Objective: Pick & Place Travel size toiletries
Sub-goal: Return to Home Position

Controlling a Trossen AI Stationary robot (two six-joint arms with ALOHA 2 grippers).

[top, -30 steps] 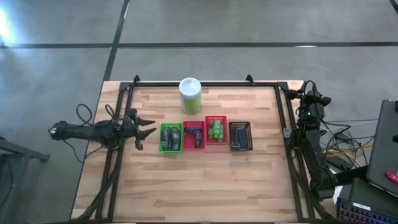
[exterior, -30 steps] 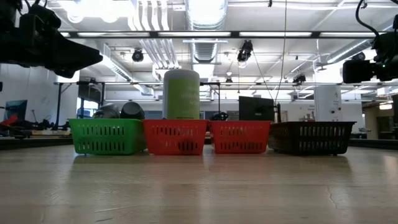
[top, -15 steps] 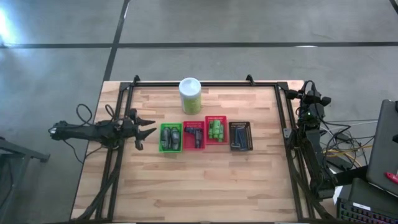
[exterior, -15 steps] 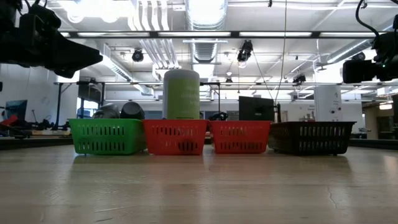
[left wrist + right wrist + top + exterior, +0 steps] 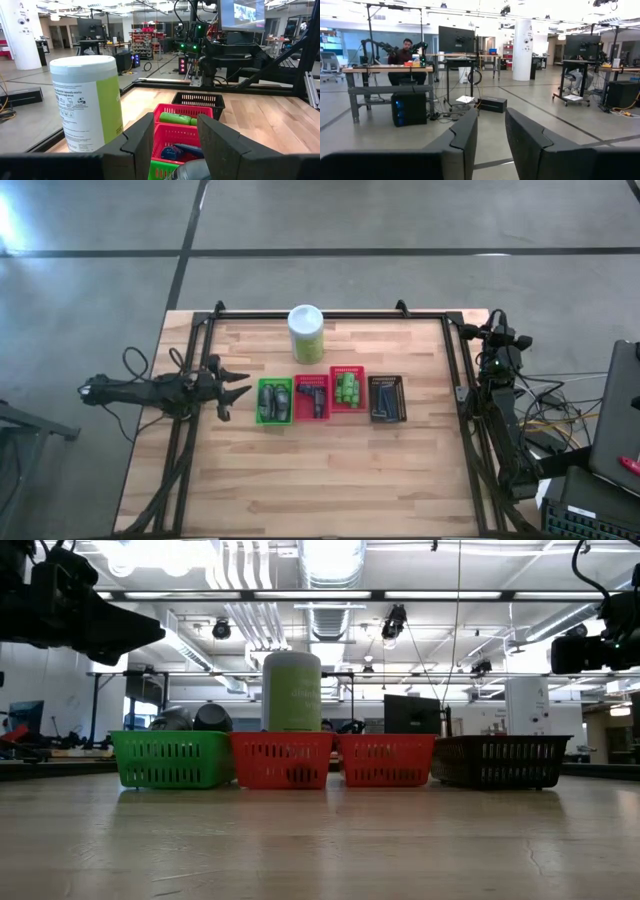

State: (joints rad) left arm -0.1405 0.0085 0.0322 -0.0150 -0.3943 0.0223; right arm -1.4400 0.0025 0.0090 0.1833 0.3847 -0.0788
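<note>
The travel size toiletries lie in a row of small baskets at the table's middle. Grey tubes (image 5: 275, 399) are in the green basket (image 5: 261, 416). Small dark items (image 5: 312, 394) fill the first red basket (image 5: 299, 413). Bright green tubes (image 5: 347, 388) lie in the second red basket (image 5: 334, 406), and dark-blue sticks (image 5: 385, 400) in the dark basket (image 5: 402, 416). My left gripper (image 5: 245, 392) hovers open at the table's left edge, level, pointing at the green basket. My right gripper (image 5: 497, 330) is at the far right corner, pointing away from the table, with a narrow gap between its fingers (image 5: 462, 135).
A large white-and-green canister (image 5: 306, 333) stands upright just behind the baskets, toward the far edge. A black frame (image 5: 320, 315) runs round the table. The wood in front of the baskets (image 5: 320, 480) is bare. A person sits at a bench far off in the room (image 5: 407, 50).
</note>
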